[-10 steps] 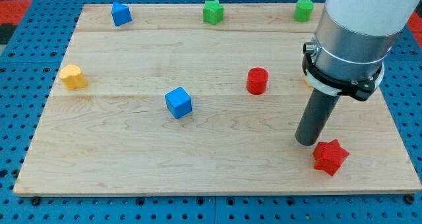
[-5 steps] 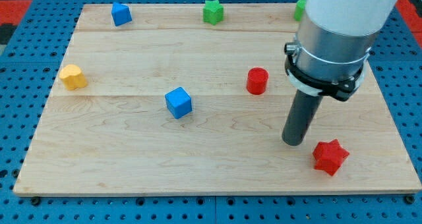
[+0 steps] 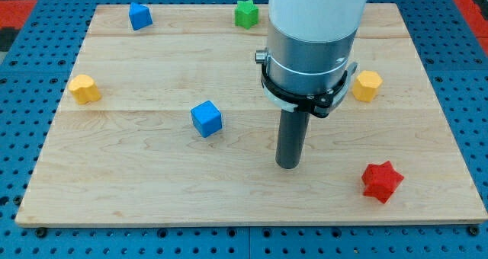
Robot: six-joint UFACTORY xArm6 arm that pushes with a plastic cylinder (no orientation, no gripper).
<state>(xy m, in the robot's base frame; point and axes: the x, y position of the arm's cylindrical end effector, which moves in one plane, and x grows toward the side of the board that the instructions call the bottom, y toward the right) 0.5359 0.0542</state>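
Note:
My tip (image 3: 287,166) rests on the wooden board (image 3: 152,175) below its centre, touching no block. A blue cube (image 3: 206,118) lies to the tip's left and a red star (image 3: 381,181) to its right, near the view's bottom right; both are well apart from it. A yellow hexagonal block (image 3: 367,85) shows at the view's right, just beside the arm's body. The arm hides the red cylinder and the green cylinder seen before.
A blue block (image 3: 139,16) and a green star (image 3: 245,13) sit along the board's top edge. A yellow block (image 3: 84,88) lies near the left edge. Blue pegboard (image 3: 23,137) surrounds the board.
My tip has slid left, away from the red star. The arm now covers the red cylinder and green cylinder and has uncovered the yellow hexagonal block. No block has moved.

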